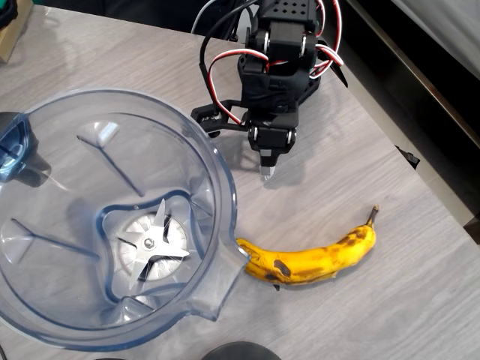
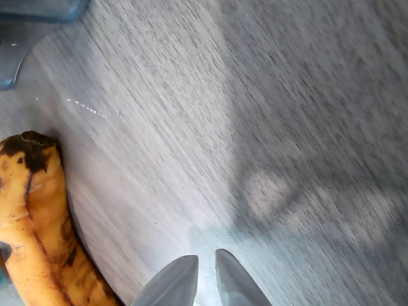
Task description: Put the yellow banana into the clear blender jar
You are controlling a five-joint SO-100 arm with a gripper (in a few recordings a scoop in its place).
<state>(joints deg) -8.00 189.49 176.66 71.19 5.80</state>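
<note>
Yellow banana [image 2: 38, 223] cut off beside nearly closed claw [image 2: 205, 262]

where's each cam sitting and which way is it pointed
Overhead view: sits above the table looking straight down at the clear blender jar, the yellow banana and the black arm with its gripper.
Wrist view: rides on the gripper, aimed down at the tabletop; the two tips show at the bottom edge, jaws nearly together, the banana at lower left.
Shared: the banana, the grey wood-grain table, the gripper tips and a bit of jar rim.
</note>
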